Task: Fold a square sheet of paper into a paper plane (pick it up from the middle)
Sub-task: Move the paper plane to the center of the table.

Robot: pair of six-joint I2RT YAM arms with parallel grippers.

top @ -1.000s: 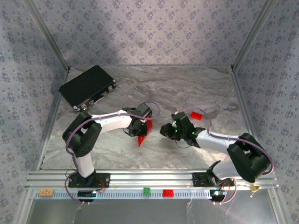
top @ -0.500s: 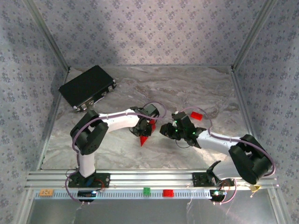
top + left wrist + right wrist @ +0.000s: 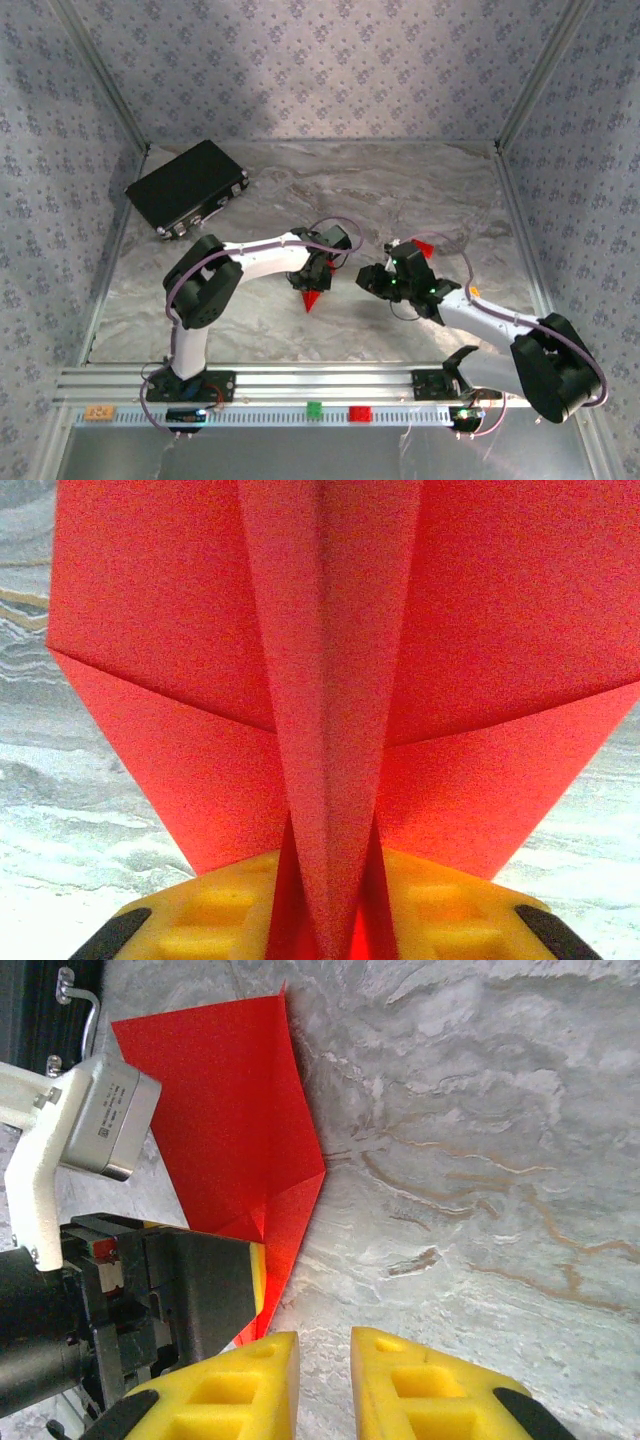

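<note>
Shifting rightward: paper plane point(image 3: 314, 299)

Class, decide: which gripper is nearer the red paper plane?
Left. The left gripper grips the paper plane between its jaws; the right gripper sits beside it, apart, jaws empty.

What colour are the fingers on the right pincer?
Bright yellow fingers, black at the outer corners; clearest in the right wrist view.

bright red folded paper plane point(image 3: 313, 300): one is showing | big flat black box point(image 3: 187, 187): one is lying | small chunky red blocks point(image 3: 421, 247) point(image 3: 359, 413): two are sitting | small green block point(image 3: 314, 408): one is sitting | white robot arms point(image 3: 255, 255) point(image 3: 490, 315): two are reaching
</note>
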